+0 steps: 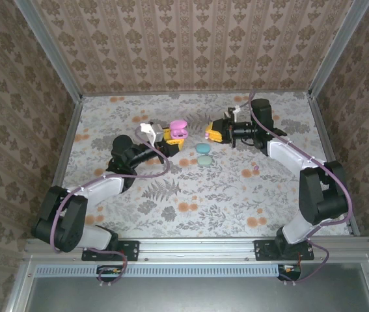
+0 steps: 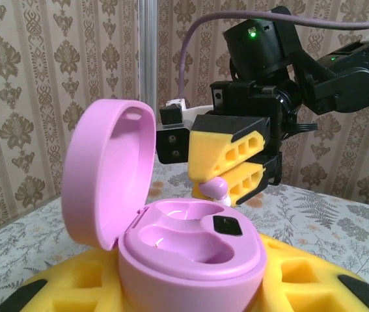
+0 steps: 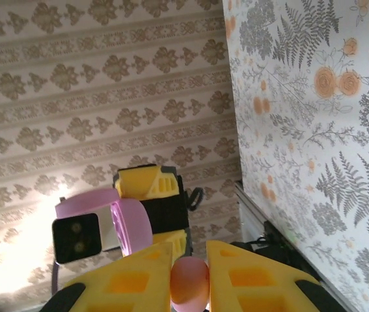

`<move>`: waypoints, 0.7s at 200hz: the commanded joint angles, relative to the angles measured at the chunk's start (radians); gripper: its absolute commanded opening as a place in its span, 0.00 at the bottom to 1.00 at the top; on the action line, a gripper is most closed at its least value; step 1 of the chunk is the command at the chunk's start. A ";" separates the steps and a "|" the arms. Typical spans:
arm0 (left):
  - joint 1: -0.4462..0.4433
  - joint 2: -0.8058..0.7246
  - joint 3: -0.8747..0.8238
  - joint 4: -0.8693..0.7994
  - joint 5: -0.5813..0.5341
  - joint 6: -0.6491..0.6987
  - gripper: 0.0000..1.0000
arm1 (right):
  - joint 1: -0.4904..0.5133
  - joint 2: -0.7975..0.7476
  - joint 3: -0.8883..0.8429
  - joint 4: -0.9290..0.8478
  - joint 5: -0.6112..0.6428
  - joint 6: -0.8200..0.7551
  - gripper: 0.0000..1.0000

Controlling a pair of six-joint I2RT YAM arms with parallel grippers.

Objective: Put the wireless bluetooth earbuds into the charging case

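Note:
The pink charging case is clamped between the yellow pads of my left gripper. Its lid stands open and both moulded wells are bare. My right gripper faces it from just beyond the far rim, shut on a pink earbud that hangs a little above and behind the rim, apart from the case. In the right wrist view the earbud sits pinched between the two yellow fingers, with the case ahead. From above, the left gripper and right gripper meet near the table's middle back.
Two pale cyan egg-shaped shells lie on the floral table just in front of the grippers. A tiny pink piece rests to the right of them. Patterned walls close in the back and both sides.

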State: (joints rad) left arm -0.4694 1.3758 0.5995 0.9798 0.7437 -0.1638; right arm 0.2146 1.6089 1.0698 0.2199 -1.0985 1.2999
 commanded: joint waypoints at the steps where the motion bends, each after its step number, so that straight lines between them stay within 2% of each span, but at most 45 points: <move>1: 0.006 0.009 0.015 0.034 0.027 0.010 0.22 | 0.008 0.002 -0.006 0.136 0.031 0.135 0.21; 56: 0.005 0.036 0.032 0.031 0.032 0.015 0.22 | 0.039 -0.048 0.000 0.150 0.035 0.098 0.20; 92: 0.000 0.060 0.049 0.044 0.037 0.021 0.22 | 0.084 -0.122 0.054 -0.025 0.067 -0.110 0.21; 140: -0.010 0.069 0.066 0.042 0.033 0.040 0.22 | 0.161 -0.164 0.112 -0.112 0.111 -0.241 0.20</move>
State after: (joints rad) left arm -0.4709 1.4307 0.6315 0.9813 0.7593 -0.1528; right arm 0.3374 1.4757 1.1233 0.1997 -1.0325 1.1896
